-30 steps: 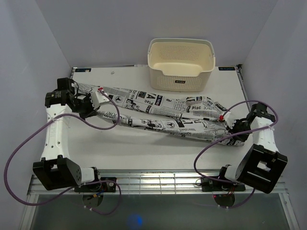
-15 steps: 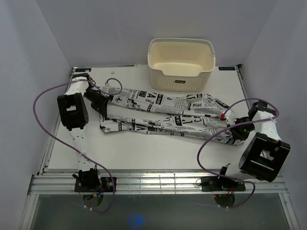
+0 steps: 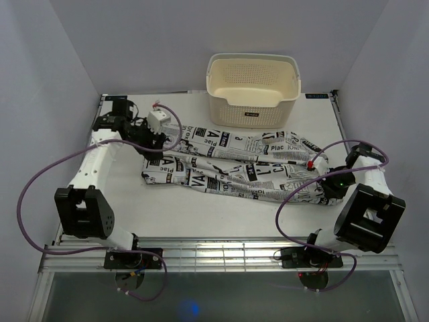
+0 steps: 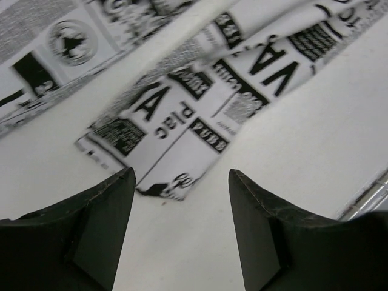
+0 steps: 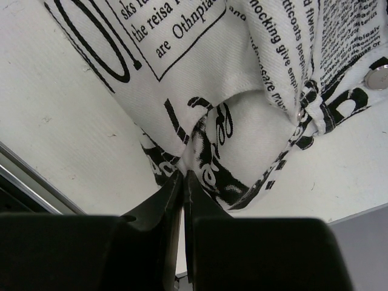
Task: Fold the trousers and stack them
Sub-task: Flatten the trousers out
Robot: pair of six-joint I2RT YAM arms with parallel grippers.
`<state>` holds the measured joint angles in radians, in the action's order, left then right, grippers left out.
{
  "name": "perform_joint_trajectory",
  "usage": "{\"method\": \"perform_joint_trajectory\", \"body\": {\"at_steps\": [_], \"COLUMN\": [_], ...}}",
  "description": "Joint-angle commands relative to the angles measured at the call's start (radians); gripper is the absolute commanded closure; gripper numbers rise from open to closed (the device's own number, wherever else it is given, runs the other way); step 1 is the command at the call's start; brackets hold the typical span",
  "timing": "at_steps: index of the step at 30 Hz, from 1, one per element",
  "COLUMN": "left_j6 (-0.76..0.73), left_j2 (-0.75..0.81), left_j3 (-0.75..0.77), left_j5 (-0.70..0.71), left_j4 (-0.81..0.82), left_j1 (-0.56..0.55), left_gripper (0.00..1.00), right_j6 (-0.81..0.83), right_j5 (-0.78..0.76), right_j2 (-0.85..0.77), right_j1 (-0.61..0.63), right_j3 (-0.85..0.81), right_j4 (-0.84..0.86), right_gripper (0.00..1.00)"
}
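- Step, my read: lengthwise fold not done yet. The trousers lay stretched L-to-R across mid table, two legs side by side and w/ a strip of bare table btwn them along much of their length.
- L gripper: fingers spread, nothing btwn them, hovering just short of a leg hem lying flat.
- R gripper: jaws pressed together, pinching a bunched fold of cloth at the waist end.
- Next prob. called for the L gripper to take the near leg further along from its hem and bring it twd the other leg, w/ the R pinch as anchor. Soft cloth, so skew likely.
- Top view alone gave the whole layout, plus the basket near, behind the trousers.
- L wrist alone showed the empty gap and the hem edge. R wrist alone showed the pinch itself and a metal stud beside it.
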<state>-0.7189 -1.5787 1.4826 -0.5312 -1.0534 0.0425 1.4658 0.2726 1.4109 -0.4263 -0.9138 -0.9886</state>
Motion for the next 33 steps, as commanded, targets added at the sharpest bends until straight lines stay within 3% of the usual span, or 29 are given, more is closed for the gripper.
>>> {"method": "perform_joint_trajectory", "body": {"at_steps": [1, 5, 10, 15, 22, 25, 26, 30, 33], "left_j6": [0.093, 0.232, 0.343, 0.378, 0.380, 0.377, 0.371, 0.378, 0.372], "left_j2": [0.069, 0.079, 0.051, -0.042, -0.101, -0.112, -0.104, -0.021, 0.084], "left_j3": [-0.190, -0.297, -0.355, -0.381, -0.403, -0.416, -0.420, -0.415, -0.383], "left_j5": [0.045, 0.183, 0.278, 0.430, 0.474, 0.514, 0.516, 0.548, 0.533], "left_j4": [0.108, 0.246, 0.354, 0.391, 0.429, 0.438, 0.437, 0.390, 0.330], "left_j1": [-0.150, -0.329, -0.476, -0.517, -0.521, -0.521, -0.521, -0.503, -0.403], "left_gripper": [0.27, 0.26, 0.28, 0.37, 0.46, 0.59, 0.70, 1.00, 1.00], "right_j6": [-0.007, -0.015, -0.013, -0.015, -0.012, -0.013, -0.013, -0.001, 0.027], "right_j5": [0.022, 0.017, 0.010, 0.008, 0.000, 0.002, 0.002, -0.013, -0.039], "right_j2": [-0.018, -0.023, -0.038, -0.038, -0.043, -0.044, -0.046, -0.058, -0.088], "right_j1": [-0.005, -0.005, -0.005, -0.005, -0.005, -0.005, -0.005, -0.005, -0.008], "right_j3": [0.006, 0.021, 0.033, 0.043, 0.047, 0.043, 0.041, 0.033, 0.039], "right_j4": [-0.007, 0.004, 0.010, 0.016, 0.021, 0.022, 0.019, 0.012, 0.013], "right_gripper": [0.92, 0.92, 0.92, 0.92, 0.92, 0.92, 0.92, 0.92, 0.92]}}
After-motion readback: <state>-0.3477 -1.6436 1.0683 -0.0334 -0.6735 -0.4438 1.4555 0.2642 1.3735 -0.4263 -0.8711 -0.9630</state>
